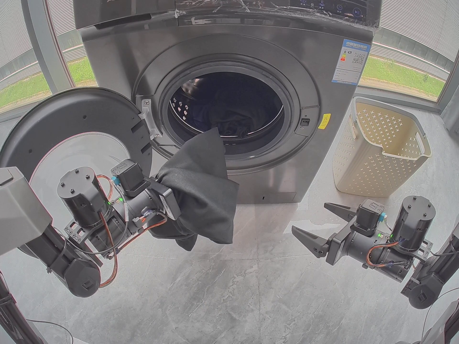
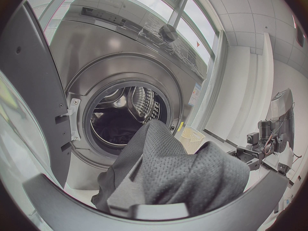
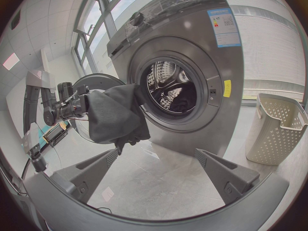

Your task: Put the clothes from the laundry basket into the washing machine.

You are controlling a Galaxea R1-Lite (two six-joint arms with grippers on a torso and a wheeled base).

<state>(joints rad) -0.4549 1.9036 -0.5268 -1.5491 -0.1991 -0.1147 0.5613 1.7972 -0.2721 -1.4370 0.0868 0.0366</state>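
Before the washing machine [image 1: 287,39], the head view has the left arm stretched forward, left gripper [image 1: 168,200] clamped on a dark cloth [image 1: 203,187] whose top corner reaches the drum's rim. Left wrist view: cloth drapes its fingers [image 2: 123,190]. Right wrist view: right gripper [image 3: 155,153] gapes wide, empty; the laundry basket [image 3: 276,129] stands beside the machine.

Floor [image 1: 267,283] of grey marbled tiles, lit by daylight. Large windows [image 1: 416,20] are set along the far side and divided by a grey frame post [image 1: 40,34]. A grass strip [image 1: 401,75] and a ribbed grey facade [image 3: 272,48] are seen through them. A white wall [image 2: 243,90] and a tiled ceiling [image 2: 253,13] are shown in the left wrist view.
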